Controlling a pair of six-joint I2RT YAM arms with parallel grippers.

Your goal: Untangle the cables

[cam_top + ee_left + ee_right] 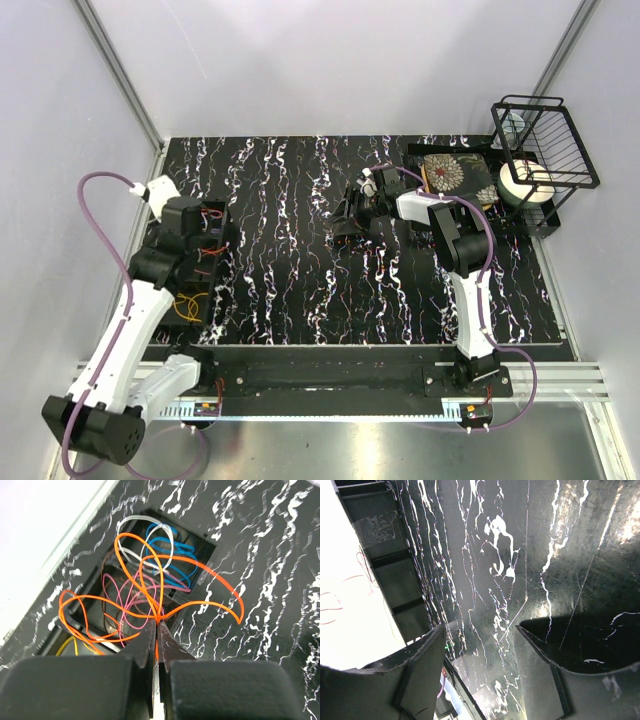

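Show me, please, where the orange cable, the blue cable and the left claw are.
orange cable (180, 559): left wrist view, on its upper arc.
blue cable (172, 543): left wrist view, on its top loop.
left claw (157, 625): left wrist view, between its fingertips, shut on the orange cable.

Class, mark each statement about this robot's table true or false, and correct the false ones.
1. The left pincer is shut on the orange cable. True.
2. The right pincer is shut. False: it is open and holds nothing.
3. A blue cable and a white cable lie in one compartment of the tray. True.
4. The wire basket stands by the left arm. False: it stands at the far right corner.
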